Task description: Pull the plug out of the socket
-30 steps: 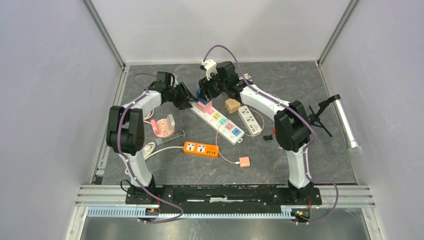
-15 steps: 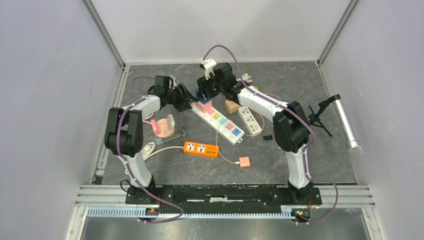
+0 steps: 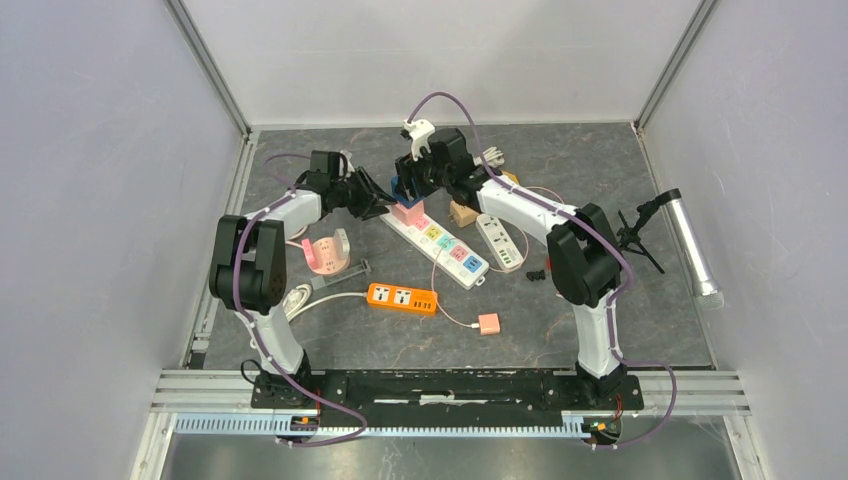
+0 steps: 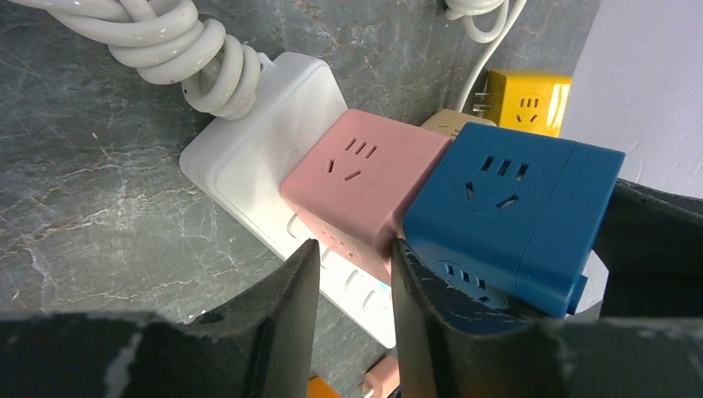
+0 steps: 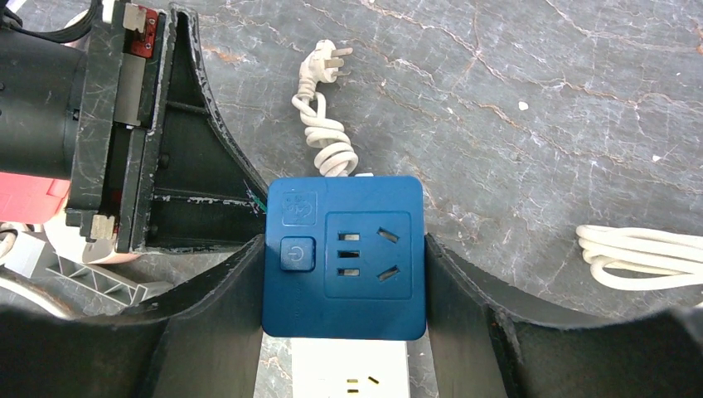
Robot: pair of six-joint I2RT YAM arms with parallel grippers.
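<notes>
Blue plug (image 5: pixel 344 257) pins out of sight

We are looking at a dark grey marbled table (image 3: pixel 590 165) that is carrying a scatter of electrical bits. A long white power strip (image 3: pixel 445 245) with coloured sockets is lying slantwise near the middle. A shorter white strip (image 3: pixel 498 240) is lying just beside it on the right, and a tan cube (image 3: pixel 463 212) is sitting behind that one. An orange strip (image 3: pixel 402 298) is sitting nearer the arms' bases, with a small pink cube (image 3: pixel 488 323) to its right. A pink holder (image 3: pixel 327 252) and a coil of white cable (image 3: pixel 298 297) are resting on the left. A silver cylinder (image 3: pixel 692 250) is lying along the right edge.
</notes>
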